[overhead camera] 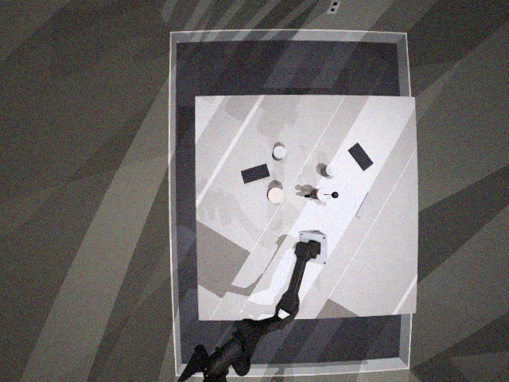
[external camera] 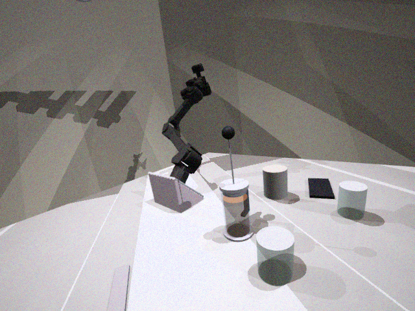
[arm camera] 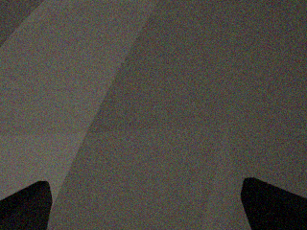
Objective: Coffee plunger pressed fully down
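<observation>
1 press [external camera: 236,210] stands upright on your surface [external camera: 174,261], plunger [external camera: 228,133] raised; jaws spread, well apart from it.

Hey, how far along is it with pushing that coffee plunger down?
Nothing is done yet: the plunger knob stands high on its rod above the press. Nothing is in hand; the gripper is open and empty, raised far from the press. Left: reach the knob, press it fully down without shifting the press, then release.

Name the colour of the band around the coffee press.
Orange band, clearest in the exterior view.
</observation>
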`<state>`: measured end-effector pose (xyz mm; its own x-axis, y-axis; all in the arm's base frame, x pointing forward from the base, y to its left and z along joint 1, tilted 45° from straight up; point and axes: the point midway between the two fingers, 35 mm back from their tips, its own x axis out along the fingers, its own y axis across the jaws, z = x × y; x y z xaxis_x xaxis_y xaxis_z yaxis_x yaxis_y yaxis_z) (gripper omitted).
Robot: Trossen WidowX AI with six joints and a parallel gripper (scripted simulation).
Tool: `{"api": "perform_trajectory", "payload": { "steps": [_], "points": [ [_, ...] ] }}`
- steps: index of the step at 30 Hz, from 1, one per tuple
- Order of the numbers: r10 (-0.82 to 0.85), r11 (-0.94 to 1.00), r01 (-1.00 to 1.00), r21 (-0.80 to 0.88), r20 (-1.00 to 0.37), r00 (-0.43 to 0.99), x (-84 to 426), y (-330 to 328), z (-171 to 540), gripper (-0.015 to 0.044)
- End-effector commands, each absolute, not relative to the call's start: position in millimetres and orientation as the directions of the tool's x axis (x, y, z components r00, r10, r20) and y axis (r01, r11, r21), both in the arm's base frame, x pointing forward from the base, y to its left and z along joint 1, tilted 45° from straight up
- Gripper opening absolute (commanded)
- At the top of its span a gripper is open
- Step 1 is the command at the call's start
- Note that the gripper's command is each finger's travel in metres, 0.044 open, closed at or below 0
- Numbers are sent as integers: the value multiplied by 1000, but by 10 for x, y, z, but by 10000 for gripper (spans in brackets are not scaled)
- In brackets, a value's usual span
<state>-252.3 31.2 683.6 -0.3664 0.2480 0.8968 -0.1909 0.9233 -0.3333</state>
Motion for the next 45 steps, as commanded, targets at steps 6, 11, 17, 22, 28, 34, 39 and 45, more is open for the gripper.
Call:
{"api": "perform_trajectory", "payload": {
  "steps": [6,11,17,22,28,34,39,45],
  "points": [
    [264,932,-174,-317,925,-272,-2164,406,6940,440],
    [283,942,-150,-301,950,-134,-1672,498,7029,440],
    [286,954,-100,-282,958,29,-1067,559,7081,440],
    [268,962,-94,-257,953,139,-657,533,7074,440],
    [264,965,-56,-258,935,237,-275,516,7036,440],
    [252,965,-25,-260,899,359,176,466,6955,440],
    [238,964,-6,-267,848,473,608,387,6850,440],
    [185,965,39,-259,778,601,1135,198,6671,440]
  ]
}}
